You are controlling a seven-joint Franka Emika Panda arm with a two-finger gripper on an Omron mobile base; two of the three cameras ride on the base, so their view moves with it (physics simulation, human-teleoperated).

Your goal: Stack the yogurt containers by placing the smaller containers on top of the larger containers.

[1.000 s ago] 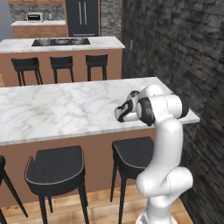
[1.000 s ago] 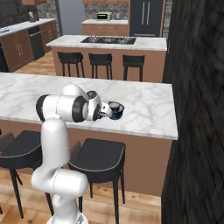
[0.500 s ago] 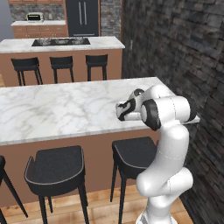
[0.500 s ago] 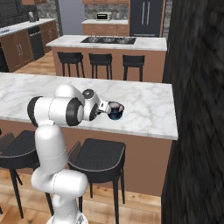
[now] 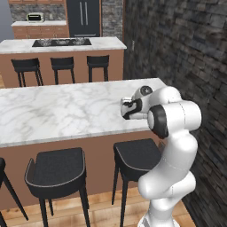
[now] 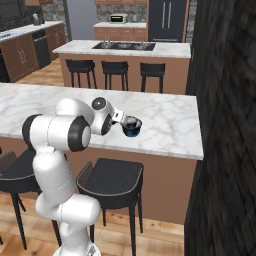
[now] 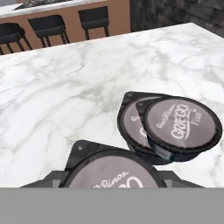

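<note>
The gripper (image 5: 127,109) (image 6: 121,119) is held low over the marble counter (image 5: 57,111) (image 6: 167,125) (image 7: 65,87), near the counter's end by the dark stone wall (image 5: 186,53). Its jaws are set part-way apart, and a cup, the near cup (image 7: 113,173), is seen between the dark fingers (image 7: 175,179) in the hand view. The lower part of that cup is cut off at the bottom of the view, so the grip itself is not plainly shown. The jaws appear to be closed on its sides. A grey lid with pale lettering and a dark rim is shown on this cup.

Just beyond the near cup, the tub (image 6: 133,130) (image 7: 129,122) is stood on the counter. In the right base view its blue body is seen directly in front of the gripper, very close to it. A second small cup, the far cup (image 7: 181,124), is placed on the tub's top. It is set off-centre, toward the right of the hand view, so that only the left part of the tub's lid is left uncovered. The far cup's lid is marked "GRIEGO" and is seen slightly tilted.

Dark stools (image 5: 57,170) (image 6: 112,180) are lined up under the counter's near edge. Behind the counter, a second island (image 5: 57,44) with a cooktop is seen, with three more stools along its front.
</note>
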